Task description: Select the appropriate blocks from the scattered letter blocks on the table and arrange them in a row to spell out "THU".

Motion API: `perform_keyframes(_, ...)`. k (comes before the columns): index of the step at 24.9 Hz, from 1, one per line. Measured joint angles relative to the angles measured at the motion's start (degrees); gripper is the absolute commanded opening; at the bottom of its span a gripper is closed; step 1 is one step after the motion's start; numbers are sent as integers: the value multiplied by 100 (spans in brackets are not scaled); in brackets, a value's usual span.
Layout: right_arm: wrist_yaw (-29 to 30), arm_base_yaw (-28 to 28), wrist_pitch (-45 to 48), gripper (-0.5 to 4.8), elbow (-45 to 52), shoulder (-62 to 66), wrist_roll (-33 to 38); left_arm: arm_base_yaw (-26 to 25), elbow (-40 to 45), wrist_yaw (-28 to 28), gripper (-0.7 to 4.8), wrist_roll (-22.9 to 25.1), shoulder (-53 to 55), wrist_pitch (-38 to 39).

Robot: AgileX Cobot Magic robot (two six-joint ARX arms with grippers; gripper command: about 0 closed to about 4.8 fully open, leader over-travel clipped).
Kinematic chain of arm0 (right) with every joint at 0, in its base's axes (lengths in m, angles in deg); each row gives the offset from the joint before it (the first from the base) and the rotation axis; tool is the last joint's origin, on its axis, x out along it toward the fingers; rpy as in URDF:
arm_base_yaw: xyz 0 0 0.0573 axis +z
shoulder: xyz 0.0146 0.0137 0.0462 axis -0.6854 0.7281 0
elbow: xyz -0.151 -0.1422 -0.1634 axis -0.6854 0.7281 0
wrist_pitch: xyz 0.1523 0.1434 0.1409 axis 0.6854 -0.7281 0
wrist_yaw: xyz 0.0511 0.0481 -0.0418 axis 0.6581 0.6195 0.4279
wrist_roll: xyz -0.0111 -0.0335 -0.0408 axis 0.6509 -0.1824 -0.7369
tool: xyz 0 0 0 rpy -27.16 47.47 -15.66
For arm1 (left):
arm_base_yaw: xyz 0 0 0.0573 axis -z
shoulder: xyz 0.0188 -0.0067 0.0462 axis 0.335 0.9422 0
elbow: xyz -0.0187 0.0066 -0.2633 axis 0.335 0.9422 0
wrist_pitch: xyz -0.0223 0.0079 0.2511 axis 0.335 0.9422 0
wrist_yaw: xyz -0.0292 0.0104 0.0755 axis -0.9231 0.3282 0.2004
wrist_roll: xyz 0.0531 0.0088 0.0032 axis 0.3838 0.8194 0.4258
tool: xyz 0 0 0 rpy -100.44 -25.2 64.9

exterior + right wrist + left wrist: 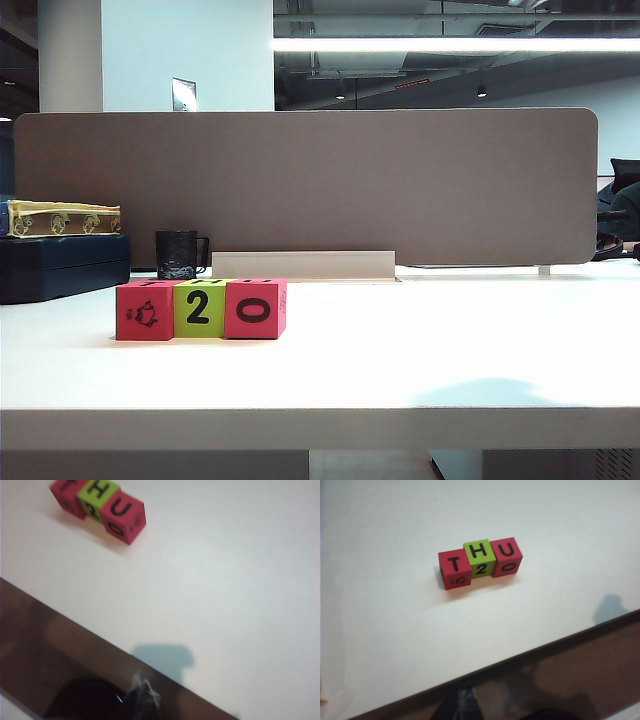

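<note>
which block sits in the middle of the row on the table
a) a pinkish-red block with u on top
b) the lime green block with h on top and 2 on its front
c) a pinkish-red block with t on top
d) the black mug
b: in the left wrist view the lime green block sits between the T block and the U block, H on top, 2 in front.

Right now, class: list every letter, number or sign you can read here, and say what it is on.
"T": top of the left red block.
"H": top of the green block.
"U": top of the right red block.
"2": green block's front.
"0": right red block's front.
Left red block's front: an animal figure, no text.
</note>
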Motion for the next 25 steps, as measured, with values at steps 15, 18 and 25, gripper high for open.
perform_keyframes(15,-2236,-17,852,-1,3080,-4743,697,0,2422,841,-6,-365,-2124,-1862)
perform_keyframes(18,-2761,-20,1176,-1,3499,-5180,695,-2,2500,857,-5,-391,-2070,-2312)
perform_keyframes(25,-2636,-31,1113,-1,3515,-5180,693,0,2500,831,-5,-404,-2105,-2297)
